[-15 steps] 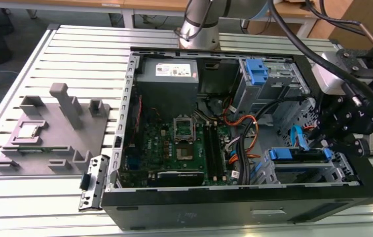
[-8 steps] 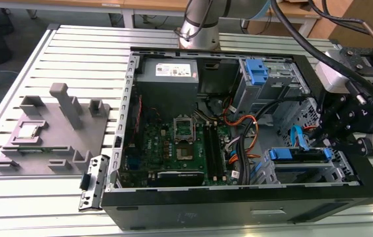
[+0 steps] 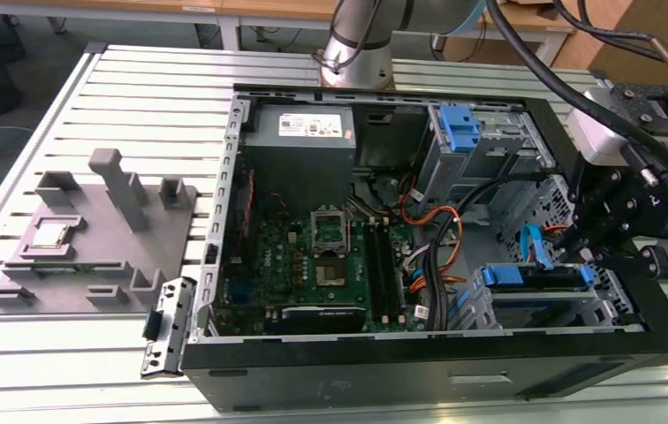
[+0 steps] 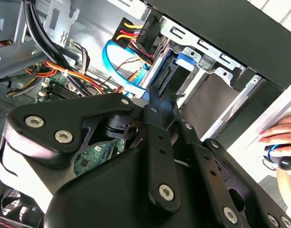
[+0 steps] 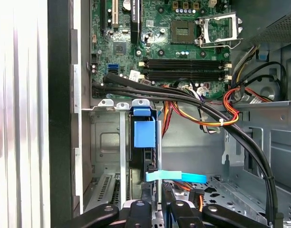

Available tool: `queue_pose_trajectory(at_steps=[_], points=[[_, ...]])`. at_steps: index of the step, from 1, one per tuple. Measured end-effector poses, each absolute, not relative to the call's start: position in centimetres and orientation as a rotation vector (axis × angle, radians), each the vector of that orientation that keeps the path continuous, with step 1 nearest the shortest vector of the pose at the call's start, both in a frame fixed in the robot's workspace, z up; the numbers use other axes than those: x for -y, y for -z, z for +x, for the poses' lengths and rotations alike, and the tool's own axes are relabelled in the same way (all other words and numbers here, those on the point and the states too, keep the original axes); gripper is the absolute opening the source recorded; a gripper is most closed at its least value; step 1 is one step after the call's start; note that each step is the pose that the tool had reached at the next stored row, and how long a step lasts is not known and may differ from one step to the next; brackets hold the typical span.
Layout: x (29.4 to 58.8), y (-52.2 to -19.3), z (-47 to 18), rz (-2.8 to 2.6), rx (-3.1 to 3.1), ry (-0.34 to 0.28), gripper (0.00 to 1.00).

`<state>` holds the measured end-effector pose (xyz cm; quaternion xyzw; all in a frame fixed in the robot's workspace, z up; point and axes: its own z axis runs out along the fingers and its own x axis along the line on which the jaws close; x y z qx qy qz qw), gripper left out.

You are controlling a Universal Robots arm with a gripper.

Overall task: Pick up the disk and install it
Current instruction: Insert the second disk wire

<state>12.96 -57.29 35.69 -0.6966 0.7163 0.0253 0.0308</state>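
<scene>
Slatted metal table [image 3: 146,88] is occupied by an open computer case [image 3: 346,375], with a grey fixture [image 3: 98,256] set beside it at the exterior view's left. The disk [image 3: 531,276] is seen seated in the drive cage [image 3: 611,309] at the case's corner nearest the exterior view's lower right, blue bracket uppermost. The gripper [image 3: 581,254] is held at the disk's end; whether it is pinching the disk cannot be told.
</scene>
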Motion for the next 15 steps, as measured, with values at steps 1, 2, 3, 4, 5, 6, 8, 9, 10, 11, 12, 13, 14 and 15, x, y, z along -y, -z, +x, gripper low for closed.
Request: queue_pose_trajectory(at_steps=[1, 2, 3, 4, 5, 6, 8, 9, 10, 11, 12, 13, 14, 15], points=[[57.28, -35.86, 12.96, -2.147, -2.207, -0.078, 0.24], [57.28, -36.03, 12.96, -2.147, -2.207, -0.078, 0.24], [57.28, -36.03, 12.96, -2.147, -2.207, -0.078, 0.24], [57.28, -36.03, 12.96, -2.147, -2.207, -0.078, 0.24], [57.28, -36.03, 12.96, -2.147, -2.207, -0.078, 0.24], [57.28, -36.03, 12.95, -2.147, -2.207, -0.078, 0.24], [57.28, -36.12, 12.95, -2.147, -2.207, -0.078, 0.24], [57.28, -36.20, 12.96, -2.147, -2.207, -0.078, 0.24], [57.28, -36.20, 12.96, -2.147, -2.207, -0.078, 0.24], [57.28, -36.20, 12.96, -2.147, -2.207, -0.078, 0.24], [57.28, -36.20, 12.96, -2.147, -2.207, -0.078, 0.24], [57.28, -36.20, 12.95, -2.147, -2.207, -0.078, 0.24], [57.25, -36.22, 12.96, -2.147, -2.208, -0.077, 0.24], [57.21, -36.23, 12.96, -2.147, -2.208, -0.077, 0.24]])
